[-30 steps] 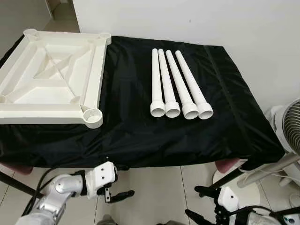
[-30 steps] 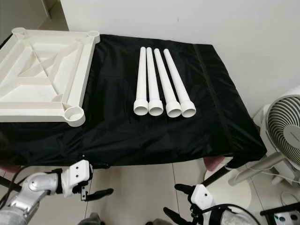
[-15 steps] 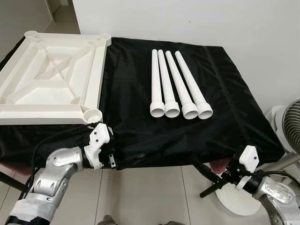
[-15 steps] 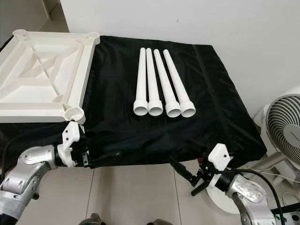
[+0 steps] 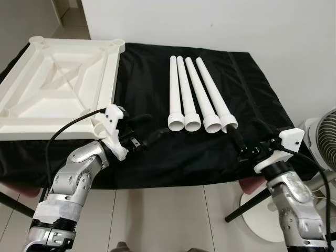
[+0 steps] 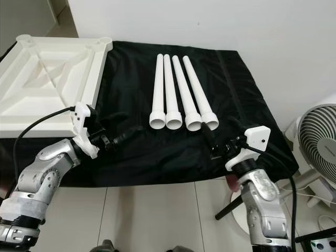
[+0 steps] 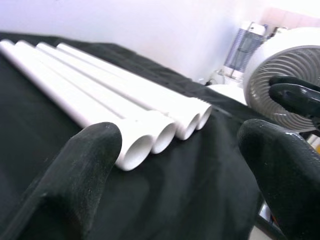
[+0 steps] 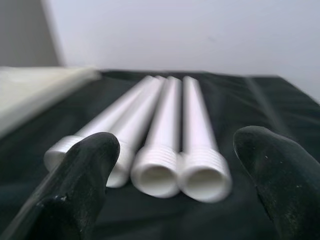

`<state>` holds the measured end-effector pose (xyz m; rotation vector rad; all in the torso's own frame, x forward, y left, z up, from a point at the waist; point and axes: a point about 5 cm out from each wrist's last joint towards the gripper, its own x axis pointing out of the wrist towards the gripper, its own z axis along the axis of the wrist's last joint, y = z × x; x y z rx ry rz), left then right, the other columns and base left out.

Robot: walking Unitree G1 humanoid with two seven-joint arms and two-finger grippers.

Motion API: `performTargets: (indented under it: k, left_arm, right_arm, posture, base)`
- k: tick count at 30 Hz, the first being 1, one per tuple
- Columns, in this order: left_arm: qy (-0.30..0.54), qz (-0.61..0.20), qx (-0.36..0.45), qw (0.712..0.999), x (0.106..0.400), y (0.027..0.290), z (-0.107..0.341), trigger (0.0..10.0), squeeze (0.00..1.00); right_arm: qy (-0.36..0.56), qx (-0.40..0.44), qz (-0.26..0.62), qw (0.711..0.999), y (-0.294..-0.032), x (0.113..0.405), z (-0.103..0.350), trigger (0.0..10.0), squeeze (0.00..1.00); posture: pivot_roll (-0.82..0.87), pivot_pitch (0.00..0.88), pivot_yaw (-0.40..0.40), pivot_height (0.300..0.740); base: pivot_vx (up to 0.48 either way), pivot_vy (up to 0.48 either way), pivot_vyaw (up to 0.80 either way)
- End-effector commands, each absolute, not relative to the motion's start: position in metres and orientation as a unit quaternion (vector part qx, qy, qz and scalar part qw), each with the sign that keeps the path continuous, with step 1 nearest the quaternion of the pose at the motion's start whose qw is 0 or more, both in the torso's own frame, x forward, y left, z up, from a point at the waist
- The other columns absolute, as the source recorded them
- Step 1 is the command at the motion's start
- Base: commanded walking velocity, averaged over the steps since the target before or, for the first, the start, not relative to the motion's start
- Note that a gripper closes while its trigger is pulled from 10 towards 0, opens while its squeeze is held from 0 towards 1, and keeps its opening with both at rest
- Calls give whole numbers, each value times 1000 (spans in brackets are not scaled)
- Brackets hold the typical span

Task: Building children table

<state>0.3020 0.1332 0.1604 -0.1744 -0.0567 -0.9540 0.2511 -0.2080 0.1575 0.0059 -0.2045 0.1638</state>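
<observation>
Both silver arms are reaching forward with elbows bent, the left gripper (image 5: 148, 131) pointing toward the right with its black fingers (image 7: 85, 165) spread apart, while the right gripper (image 5: 245, 137) is angling forward and leftward, its fingers (image 8: 82, 175) likewise parted.

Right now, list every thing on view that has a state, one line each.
Table top: upside down on the black cloth, no legs fitted.
Four legs: lying side by side, loose, threaded ends toward the robot.
Left gripper: open, empty, above the cloth.
Right gripper: open, empty, near the rightmost leg's threaded end.
Fan: standing on the floor.
</observation>
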Motion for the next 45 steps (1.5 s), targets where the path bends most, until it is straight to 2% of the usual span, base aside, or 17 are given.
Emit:
performTargets:
  k: [1, 5, 6, 7, 9, 13, 17, 25, 28, 33, 37, 45]
  left_arm:
    - [-19, -437, -90, 895, 307, 134, 158, 10000, 0]
    - [-6, -403, -97, 910, 319, 136, 157, 10000, 0]
    - [-2, -372, -83, 924, 328, 138, 158, 10000, 0]
    - [-2, -372, -83, 924, 328, 138, 158, 10000, 0]
    - [-7, -318, -43, 947, 342, 139, 164, 10000, 0]
    - [-11, -287, -27, 958, 351, 138, 168, 10000, 0]
    - [-43, -221, -21, 974, 357, 136, 174, 10000, 0]
    - [-59, -210, 5, 976, 361, 121, 176, 10000, 0]
    - [-90, -222, 25, 971, 361, 116, 179, 10000, 0]
    - [-81, -200, 21, 976, 366, 116, 177, 10000, 0]
    - [-88, -191, 15, 977, 369, 117, 180, 10000, 0]
    - [-88, -190, -23, 978, 372, 128, 181, 10000, 0]
  right_arm:
    - [-102, -7, 56, 993, -210, 255, 158, 10000, 0]
    - [-119, 6, 3, 993, -212, 259, 163, 10000, 0]
    - [-125, 12, -28, 992, -213, 260, 165, 10000, 0]
    - [-125, 12, -28, 992, -213, 260, 165, 10000, 0]
    - [-129, -8, -52, 990, -211, 263, 167, 10000, 0]
    - [-128, -28, -58, 990, -207, 266, 168, 10000, 0]
    - [-133, -29, -88, 987, -203, 266, 170, 10000, 0]
    - [-134, -54, -78, 986, -200, 271, 169, 10000, 0]
    - [-140, -69, -79, 985, -200, 275, 171, 10000, 0]
    - [-146, -101, -85, 980, -199, 280, 171, 10000, 0]
    - [-148, -72, -92, 982, -195, 280, 171, 10000, 0]
    - [-150, -71, -101, 981, -190, 280, 169, 10000, 0]
  posture:
    - [50, 0, -10, 740]
    - [41, 0, 3, 740]
    - [41, 0, 3, 740]
    - [41, 0, 3, 740]
    - [36, 0, 10, 740]
    - [22, 0, 15, 740]
    - [8, 0, 18, 740]
    - [25, 0, 5, 740]
    - [26, 0, 5, 740]
    - [45, 0, -11, 740]
    - [48, 0, 3, 740]
    - [44, 0, 26, 740]
  base:
    - [0, 0, 0]
    - [0, 0, 0]
    - [0, 0, 0]
    - [0, 0, 0]
    - [0, 0, 0]
    - [0, 0, 0]
    - [0, 0, 0]
    - [0, 0, 0]
    - [0, 0, 0]
    - [0, 0, 0]
    - [0, 0, 0]
    - [0, 0, 0]
